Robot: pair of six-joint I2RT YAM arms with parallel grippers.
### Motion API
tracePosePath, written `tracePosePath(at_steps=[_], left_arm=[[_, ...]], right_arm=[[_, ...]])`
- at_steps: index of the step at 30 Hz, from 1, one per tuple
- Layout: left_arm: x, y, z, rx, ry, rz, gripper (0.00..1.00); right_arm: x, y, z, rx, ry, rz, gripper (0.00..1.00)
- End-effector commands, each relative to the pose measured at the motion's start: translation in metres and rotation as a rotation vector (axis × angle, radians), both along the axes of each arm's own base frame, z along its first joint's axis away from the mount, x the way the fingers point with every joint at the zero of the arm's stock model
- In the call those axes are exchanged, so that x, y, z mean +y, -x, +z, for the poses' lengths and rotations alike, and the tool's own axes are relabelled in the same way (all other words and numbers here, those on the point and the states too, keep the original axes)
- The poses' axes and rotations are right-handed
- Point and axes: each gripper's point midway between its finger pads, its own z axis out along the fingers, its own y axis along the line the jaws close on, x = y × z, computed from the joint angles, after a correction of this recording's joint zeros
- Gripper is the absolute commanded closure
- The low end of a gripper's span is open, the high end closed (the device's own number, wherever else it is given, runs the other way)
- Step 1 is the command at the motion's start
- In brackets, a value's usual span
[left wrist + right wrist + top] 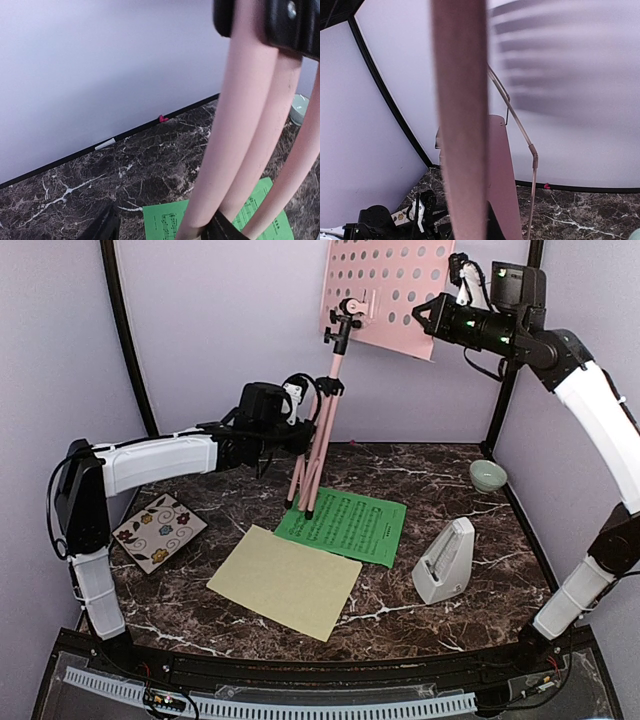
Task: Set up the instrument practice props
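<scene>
The pink music stand (335, 390) stands upright at the back middle of the table, its legs close together. Its perforated desk (385, 285) is high up. My right gripper (440, 318) is shut on the desk's right edge, which fills the right wrist view as a blurred pink strip (462, 100). My left gripper (300, 435) is open around the legs; one leg (240, 125) rests against the right finger (222, 227). The green music sheet (345, 525) lies flat at the stand's feet. The pale yellow sheet (285, 580) lies in front of it. The grey metronome (445, 560) stands to the right.
A floral tile (158, 530) lies at the left by my left arm. A small pale green bowl (487, 475) sits at the back right. Lilac walls with black corner posts close in the table on three sides.
</scene>
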Motion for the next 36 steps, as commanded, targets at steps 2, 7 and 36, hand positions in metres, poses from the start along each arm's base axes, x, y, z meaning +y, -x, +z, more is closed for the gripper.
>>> tracePosePath(at_steps=[2,7,36], left_arm=[[0.022,-0.028,-0.002,-0.002,-0.028,0.22,0.45],[0.03,-0.038,0.0,-0.066,-0.111,0.303,0.48],[0.075,-0.022,-0.02,-0.359,-0.405,-0.04,0.95]], right_arm=[[-0.036,0.109,0.195,-0.547,-0.499,0.156,1.0],[-0.025,0.109,0.196,-0.541,-0.522,0.181,1.0],[-0.048,0.135,0.229,-0.643,-0.471,0.123,1.0]])
